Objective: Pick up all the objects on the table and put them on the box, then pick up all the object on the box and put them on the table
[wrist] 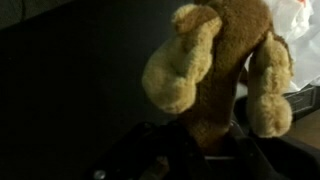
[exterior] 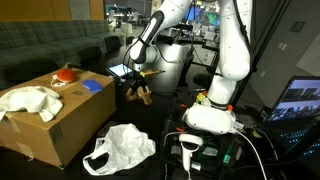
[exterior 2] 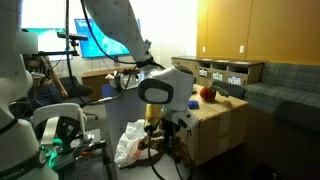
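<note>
Wrist view: gripper [wrist: 205, 148] fingers clamped on plush toy [wrist: 215, 70], long axis running straight away from fingers, limbs pointing outward. Toy hangs in air beside cardboard box [exterior: 60, 120], off its top. White bag [exterior: 120, 148] lies at box foot.

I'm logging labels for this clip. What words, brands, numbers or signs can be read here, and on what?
None can be read.
Desk screen: picture too small and blurred to read.
Blue monitor: glare only, no legible text.
Cardboard box: printed marks on top too small and blurred to read.
Plush toy: no tag visible.
</note>
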{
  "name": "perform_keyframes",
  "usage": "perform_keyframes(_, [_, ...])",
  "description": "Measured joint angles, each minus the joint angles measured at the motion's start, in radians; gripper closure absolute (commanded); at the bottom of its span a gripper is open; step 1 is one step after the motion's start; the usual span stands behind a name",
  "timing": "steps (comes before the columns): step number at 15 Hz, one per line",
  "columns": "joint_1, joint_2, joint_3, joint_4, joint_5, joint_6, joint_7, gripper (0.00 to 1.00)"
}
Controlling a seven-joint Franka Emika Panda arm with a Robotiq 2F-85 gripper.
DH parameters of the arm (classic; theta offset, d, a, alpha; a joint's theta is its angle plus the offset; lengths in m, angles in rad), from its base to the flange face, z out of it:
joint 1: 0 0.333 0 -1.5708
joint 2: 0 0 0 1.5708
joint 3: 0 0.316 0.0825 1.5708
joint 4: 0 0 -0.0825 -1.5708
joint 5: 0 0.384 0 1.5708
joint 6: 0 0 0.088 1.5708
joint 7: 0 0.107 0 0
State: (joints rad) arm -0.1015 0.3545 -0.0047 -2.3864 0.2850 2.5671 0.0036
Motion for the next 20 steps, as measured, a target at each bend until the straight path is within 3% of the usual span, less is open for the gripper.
perform_keyframes(1, [-0.014,0.024,-0.004,0.011,0.002,0.006,0.001,0.95])
perform_keyframes(2, [-0.025,0.046,-0.007,0.024,0.002,0.010,0.002,0.80])
perform_keyframes(3, [-0.035,0.066,-0.010,0.039,0.002,0.012,0.003,0.56])
perform_keyframes(6, [-0.048,0.122,-0.015,0.092,0.002,0.013,0.026,0.47])
perform_keyframes(12, [-0.042,0.180,-0.015,0.170,0.002,0.013,0.086,0.02])
perform_keyframes(20, [-0.015,0.181,-0.010,0.180,0.002,0.010,0.144,0.00])
